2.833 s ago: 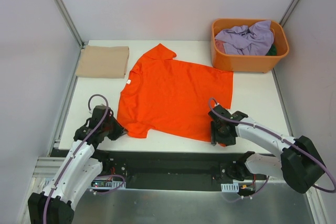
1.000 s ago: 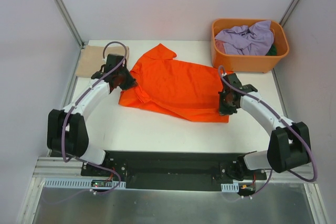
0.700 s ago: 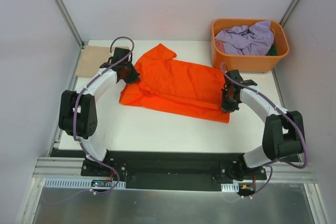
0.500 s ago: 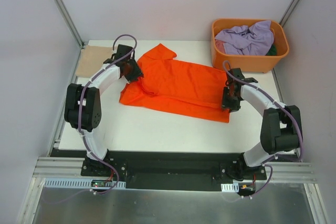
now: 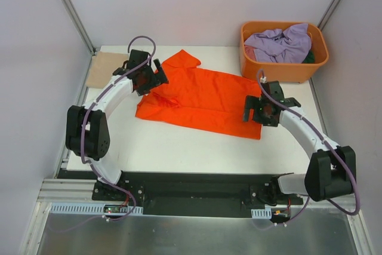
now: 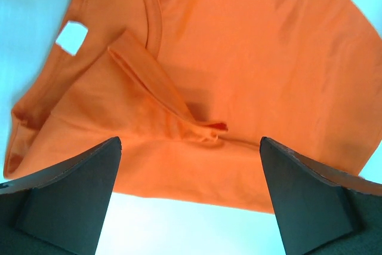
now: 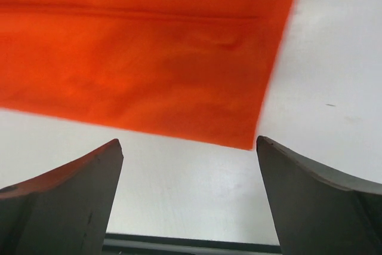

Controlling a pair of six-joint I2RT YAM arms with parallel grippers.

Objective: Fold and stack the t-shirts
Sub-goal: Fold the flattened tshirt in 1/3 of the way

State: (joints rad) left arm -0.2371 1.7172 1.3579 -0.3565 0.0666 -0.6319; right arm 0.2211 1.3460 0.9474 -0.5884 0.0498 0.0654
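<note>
The bright orange t-shirt [image 5: 200, 97] lies on the white table [image 5: 179, 147], folded over on itself into a long band, with one sleeve poking out at the far side. My left gripper [image 5: 145, 79] hovers open over its collar end. The left wrist view shows the collar, a white label [image 6: 71, 37] and a wrinkled fold of the shirt [image 6: 239, 58] below the open left gripper [image 6: 190, 141]. My right gripper [image 5: 262, 110] is open above the shirt's right end. Between the right gripper's [image 7: 188, 141] fingers only the shirt's corner [image 7: 137, 58] and bare table show.
A folded tan t-shirt [image 5: 102, 68] lies at the far left, partly behind the left arm. The orange basket [image 5: 280, 73] at the far right holds a lavender t-shirt [image 5: 280, 43] and a bit of dark green cloth [image 5: 308, 58].
Both grippers carried the shirt's near edge over toward the far side, folding it in half. Both then opened and let go; they now stand just above the cloth.
</note>
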